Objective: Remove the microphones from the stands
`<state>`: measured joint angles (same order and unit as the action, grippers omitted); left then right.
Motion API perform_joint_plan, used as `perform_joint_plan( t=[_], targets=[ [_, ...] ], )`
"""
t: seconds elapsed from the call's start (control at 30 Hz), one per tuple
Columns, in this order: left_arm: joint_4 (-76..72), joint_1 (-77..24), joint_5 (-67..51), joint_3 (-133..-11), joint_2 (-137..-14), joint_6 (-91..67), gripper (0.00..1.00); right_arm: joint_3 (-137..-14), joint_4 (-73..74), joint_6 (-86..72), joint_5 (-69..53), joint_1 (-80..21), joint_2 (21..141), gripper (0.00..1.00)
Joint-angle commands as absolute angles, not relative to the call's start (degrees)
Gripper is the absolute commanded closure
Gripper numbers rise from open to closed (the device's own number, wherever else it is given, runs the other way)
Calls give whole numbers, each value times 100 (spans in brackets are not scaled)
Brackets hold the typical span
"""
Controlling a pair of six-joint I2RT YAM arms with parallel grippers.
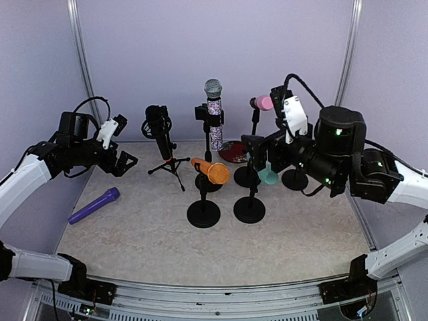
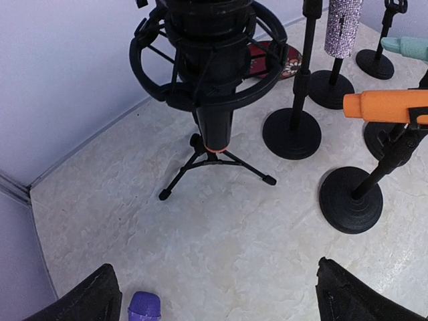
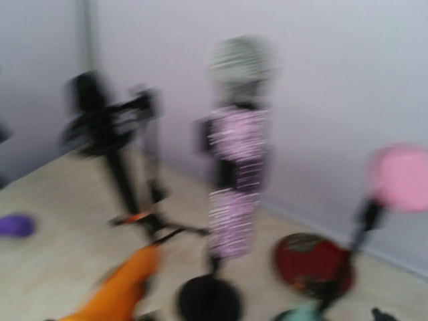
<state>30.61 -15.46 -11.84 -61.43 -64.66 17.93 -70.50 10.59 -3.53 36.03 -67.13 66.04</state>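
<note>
Several microphones sit in stands: a black one (image 1: 159, 127) on a tripod, a glittery purple one (image 1: 214, 115), an orange one (image 1: 211, 172), a pink one (image 1: 262, 102) and a teal one (image 1: 268, 176). A purple microphone (image 1: 93, 205) lies loose on the table at the left, and its head shows in the left wrist view (image 2: 144, 306). My left gripper (image 1: 124, 162) is open and empty, hovering left of the tripod (image 2: 214, 159). My right gripper (image 1: 259, 150) hovers by the teal and orange microphones and looks open and empty. The right wrist view is blurred.
A red patterned disc (image 1: 233, 151) lies at the back behind the stands. Round black stand bases (image 1: 203, 214) crowd the table's middle. The white walls (image 1: 281, 40) close in the back and sides.
</note>
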Motion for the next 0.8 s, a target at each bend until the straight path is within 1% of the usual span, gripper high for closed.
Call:
perform_joint_plan(
  t=[0.0,0.13,0.27,0.43,0.6,0.77],
  targets=[
    [2880,-1564,-1557,-6059,-6452,1994,1,-7332,1320,-522,4517,-7727,7224,0],
    [2926,-1566,-1613,-6047,-6496,2040,1,-7586,1379,-936,4108,-7862,7835,0],
    [2895,-1587,-1714,-6002,-6425,2085,1,-7645,1351,-1161,4100,-7851,8243,0],
    [2752,-1767,-1659,-5915,-6445,2047,1,-7828,1442,-1489,3695,-7551,8682,3],
    [2717,-2023,-1636,-5847,-6601,1946,1,-7923,1381,-1640,3369,-7267,8922,11],
    [2587,-2483,-1656,-5668,-6582,1937,1,-8059,1406,-1813,3170,-7129,9119,29]
  ],
)
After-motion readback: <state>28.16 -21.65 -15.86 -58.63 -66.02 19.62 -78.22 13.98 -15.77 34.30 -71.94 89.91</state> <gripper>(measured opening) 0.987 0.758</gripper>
